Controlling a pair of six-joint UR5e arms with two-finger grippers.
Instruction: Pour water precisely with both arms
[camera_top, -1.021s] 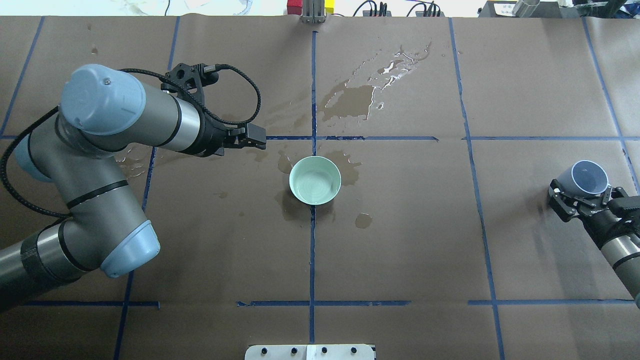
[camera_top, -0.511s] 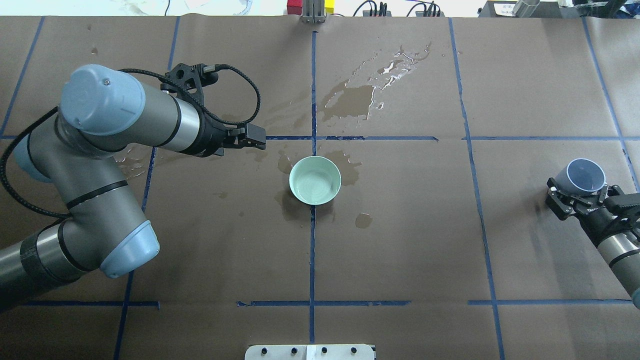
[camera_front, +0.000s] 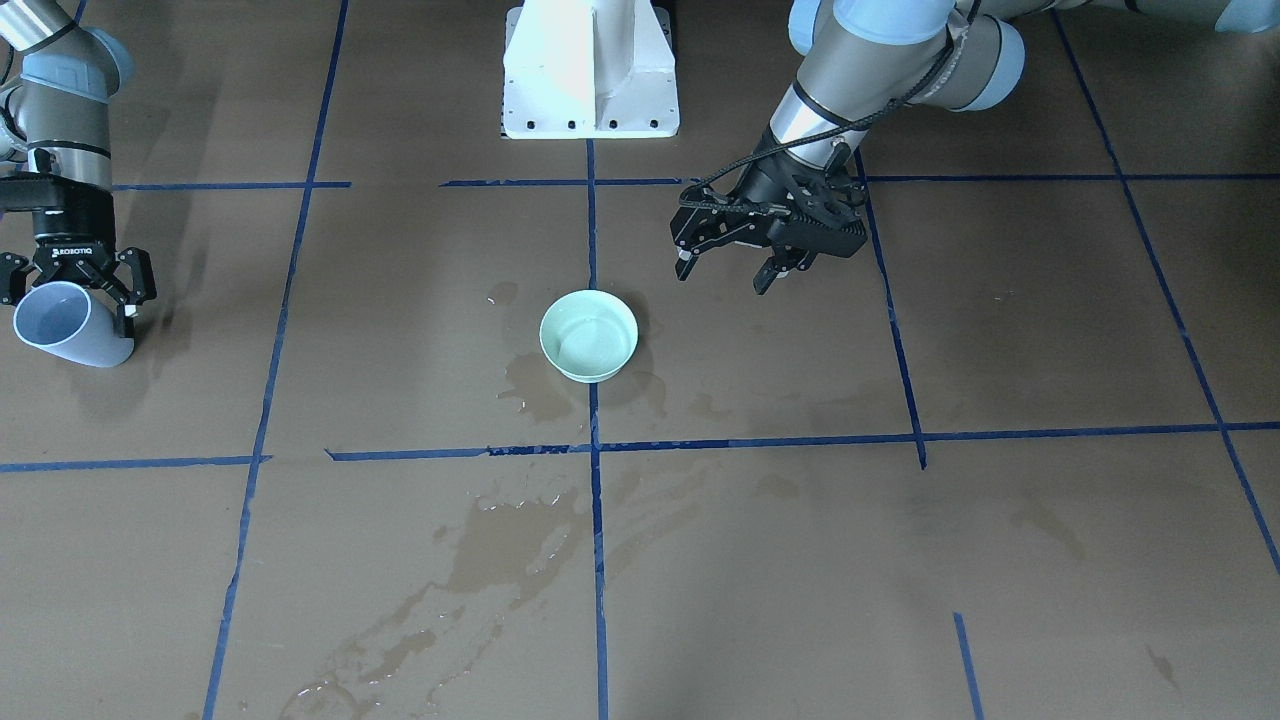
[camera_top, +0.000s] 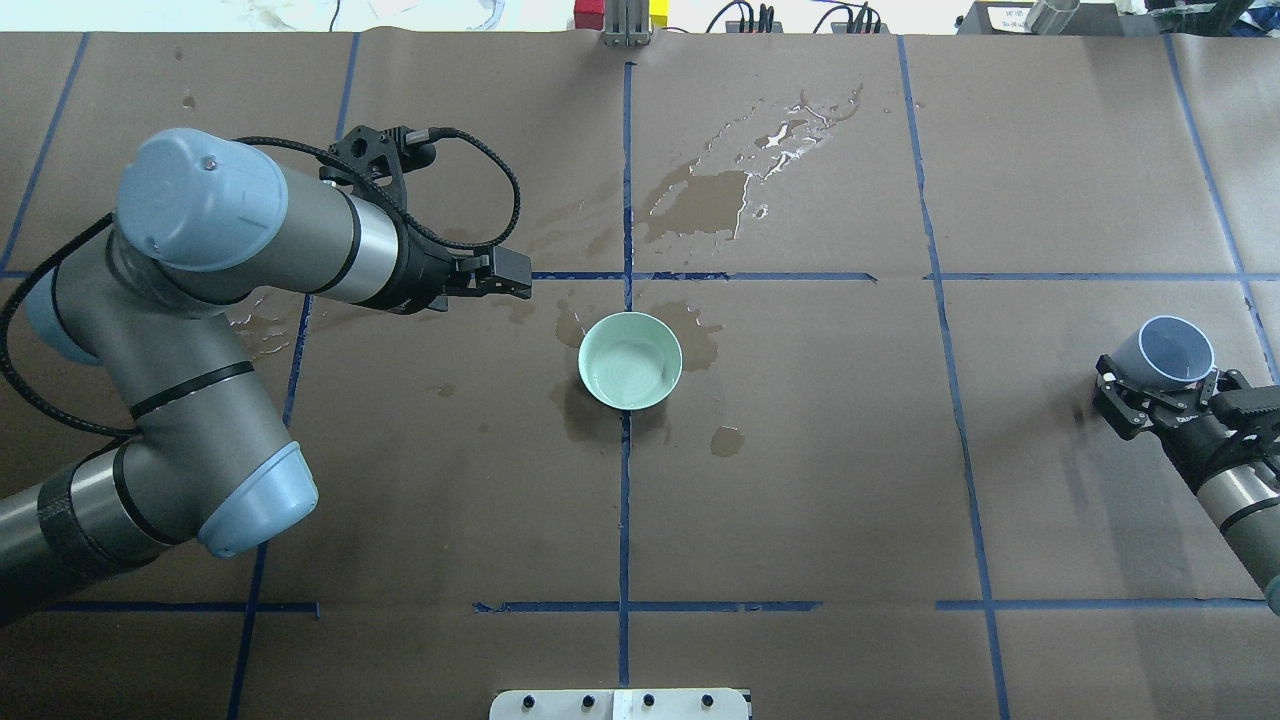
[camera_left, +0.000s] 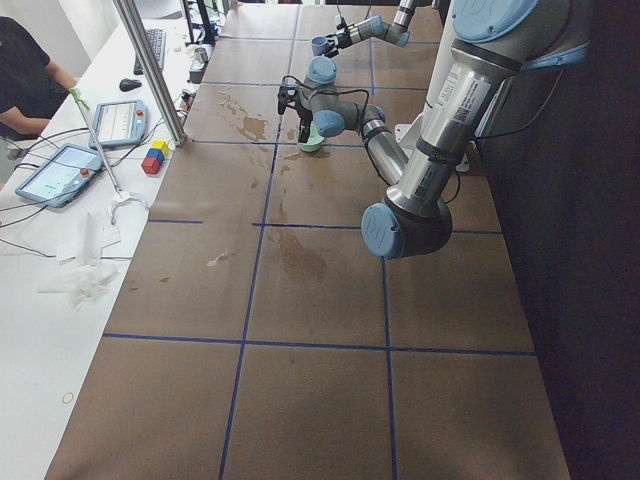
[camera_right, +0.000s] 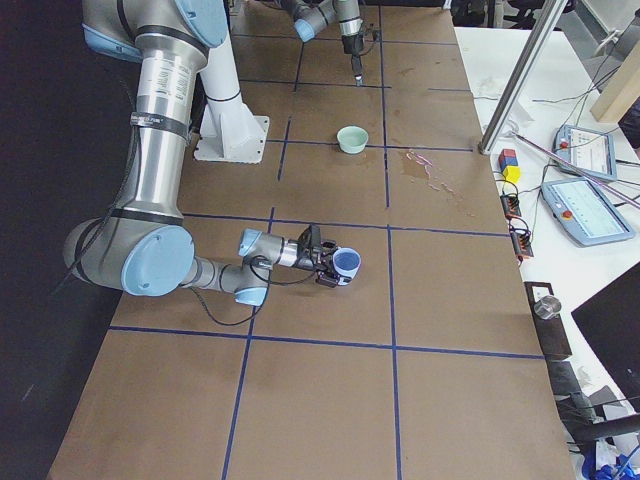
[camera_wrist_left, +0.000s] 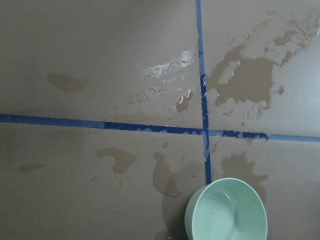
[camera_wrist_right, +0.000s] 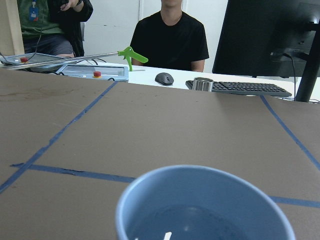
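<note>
A pale green bowl stands at the table's middle with a little clear water in it; it also shows in the front view and in the left wrist view. My left gripper is open and empty, hovering just behind and to the left of the bowl. My right gripper is open around a blue cup at the table's far right, standing upright, mouth facing up. The cup's mouth fills the right wrist view; whether it holds water I cannot tell.
Dark wet smears lie around the bowl and beyond it. Blue tape lines divide the brown table. The white pedestal stands on my side. Operators, tablets and a keyboard are beyond the far edge.
My right gripper has shifted slightly with the blue cup, which still stands upright. The left arm and the bowl have not moved.
</note>
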